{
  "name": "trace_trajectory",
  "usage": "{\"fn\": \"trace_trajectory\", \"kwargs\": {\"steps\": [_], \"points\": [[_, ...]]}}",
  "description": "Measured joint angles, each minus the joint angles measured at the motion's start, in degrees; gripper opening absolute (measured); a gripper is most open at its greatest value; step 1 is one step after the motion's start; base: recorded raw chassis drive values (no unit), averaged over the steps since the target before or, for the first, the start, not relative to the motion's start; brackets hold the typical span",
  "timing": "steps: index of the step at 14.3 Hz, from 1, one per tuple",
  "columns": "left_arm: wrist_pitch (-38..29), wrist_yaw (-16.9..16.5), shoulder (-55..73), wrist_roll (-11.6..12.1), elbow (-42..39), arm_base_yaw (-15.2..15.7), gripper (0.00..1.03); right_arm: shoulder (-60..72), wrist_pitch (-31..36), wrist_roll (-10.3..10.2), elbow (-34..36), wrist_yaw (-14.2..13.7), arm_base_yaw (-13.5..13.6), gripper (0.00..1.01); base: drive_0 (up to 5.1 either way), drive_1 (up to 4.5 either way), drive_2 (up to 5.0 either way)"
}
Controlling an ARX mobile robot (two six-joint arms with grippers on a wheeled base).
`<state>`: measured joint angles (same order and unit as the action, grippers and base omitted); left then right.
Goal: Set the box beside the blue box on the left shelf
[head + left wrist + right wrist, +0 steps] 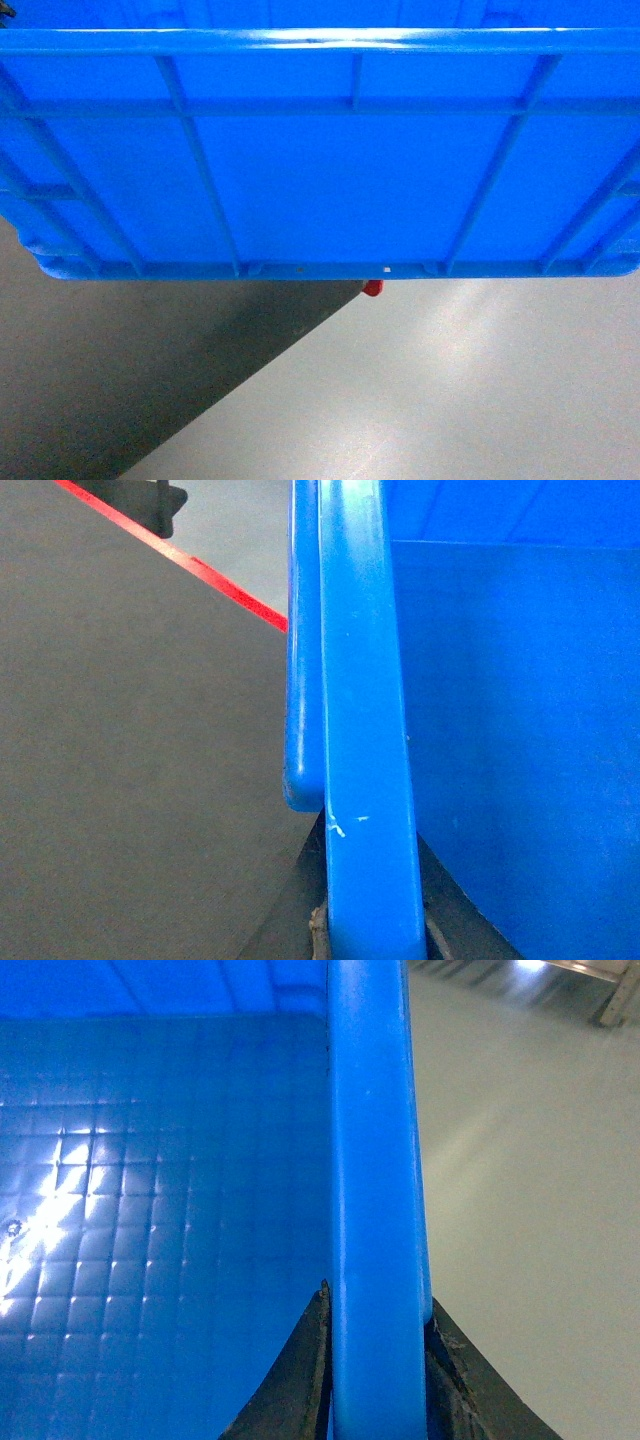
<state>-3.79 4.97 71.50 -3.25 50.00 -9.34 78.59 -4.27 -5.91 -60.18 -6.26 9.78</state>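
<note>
Box (320,180) carriage is what these views show: the blue crate is held aloft, filling the head view from nine o'clock to three o'clock, with its ribbed wall and notched base edge seen above the dark shelf top and bare grey floor (450,400). A small red object (372,288) peeks out below the base at about six o'clock of the crate; what it belongs to cannot be told.

On the left, the left gripper (372,935) is closed on the crate's thick rim (365,730), dark fingers (318,930) being seen pressed against either side of it at six o'clock. The red edge of the shelf's dark top is seen at eleven o'clock of that view.

On the right, the right gripper (378,1380) is likewise clamped on the opposite rim (378,1160), with the empty gridded crate floor (150,1210) visible at nine o'clock.

The pick-up is judged done. The roller shelf is partly visible but the other blue box is not, so the approach, the lowering beside that box and the release are presumably all left to do.
</note>
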Motion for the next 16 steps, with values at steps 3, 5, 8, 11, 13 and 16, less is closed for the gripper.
{"fn": "trace_trajectory", "kwargs": {"steps": [3,5,8,11,13,16], "points": [[-0.04,0.02,0.00,0.02,0.00,0.00,0.06,0.00,0.00,-0.02,0.00,0.00,0.00,0.18,-1.6,-1.64,-1.6],[-0.04,0.00,0.00,0.02,0.00,0.00,0.06,0.00,0.02,-0.02,0.00,0.00,0.00,0.18,-1.7,-1.67,-1.7],[-0.04,0.02,0.00,0.02,0.00,0.00,0.06,0.00,0.00,-0.02,0.00,0.00,0.00,0.18,-1.7,-1.67,-1.7],[-0.02,0.02,0.00,0.02,0.00,0.00,0.06,0.00,0.00,-0.02,0.00,0.00,0.00,0.18,-1.7,-1.67,-1.7],[-0.04,0.02,0.00,0.02,0.00,0.00,0.06,0.00,0.00,-0.02,0.00,0.00,0.00,0.18,-1.7,-1.67,-1.7],[-0.04,0.00,0.00,0.02,0.00,0.00,0.06,0.00,0.00,-0.02,0.00,0.00,0.00,0.18,-1.7,-1.67,-1.7]]}}
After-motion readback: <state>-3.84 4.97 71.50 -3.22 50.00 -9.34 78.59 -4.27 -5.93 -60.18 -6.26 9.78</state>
